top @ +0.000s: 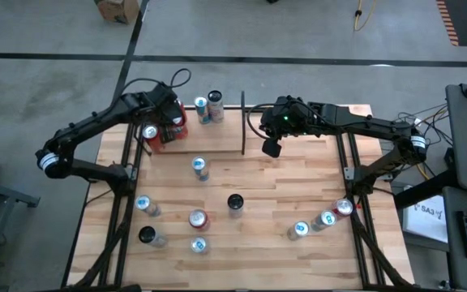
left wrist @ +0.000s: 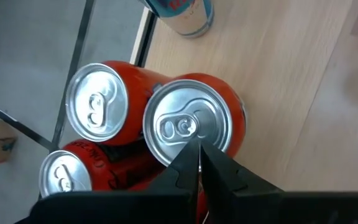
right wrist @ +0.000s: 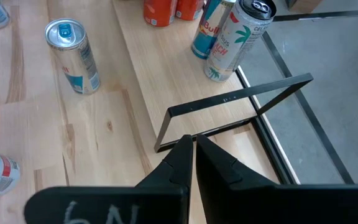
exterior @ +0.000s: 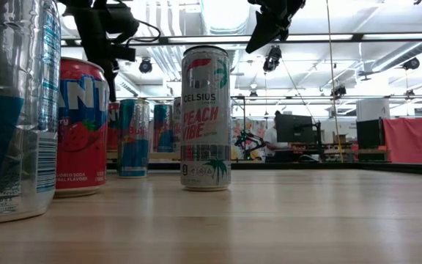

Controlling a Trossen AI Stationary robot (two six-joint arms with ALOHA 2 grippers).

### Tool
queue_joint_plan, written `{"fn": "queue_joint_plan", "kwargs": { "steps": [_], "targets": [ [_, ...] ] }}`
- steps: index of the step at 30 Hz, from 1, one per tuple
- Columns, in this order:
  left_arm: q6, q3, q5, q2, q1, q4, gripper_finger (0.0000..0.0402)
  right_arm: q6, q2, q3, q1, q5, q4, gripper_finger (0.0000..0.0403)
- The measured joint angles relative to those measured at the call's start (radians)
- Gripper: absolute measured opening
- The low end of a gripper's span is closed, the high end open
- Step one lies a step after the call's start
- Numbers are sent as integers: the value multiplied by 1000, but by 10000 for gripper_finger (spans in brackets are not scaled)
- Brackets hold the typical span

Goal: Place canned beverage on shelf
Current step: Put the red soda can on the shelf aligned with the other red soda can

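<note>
Orange-red aluminium cans (left wrist: 194, 124), four packed together, stand at the outer end of the narrow black-framed shelf with its pale plank floor (top: 217, 144); likely stocked from that end inward, leaving room. Left gripper (left wrist: 199, 163) hangs right above the nearest can's lid, fingers pinched together, holding nothing (can appears already set down). Two taller slim cans (top: 209, 107) stand along the shelf's back edge. Right gripper (right wrist: 194, 155) waits beyond the shelf's bare other end, also closed and empty. More loose cans (top: 199, 168) stand on the wooden table (top: 298, 186), some close together, awaiting pickup.
</note>
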Motion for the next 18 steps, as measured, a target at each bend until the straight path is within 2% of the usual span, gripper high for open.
{"fn": "queue_joint_plan", "kwargs": {
  "steps": [18],
  "targets": [
    [-17, -32, -2, -20, 0, -4, 0, 18, 0, 0, 0, -1, 0, 9]
  ]
}}
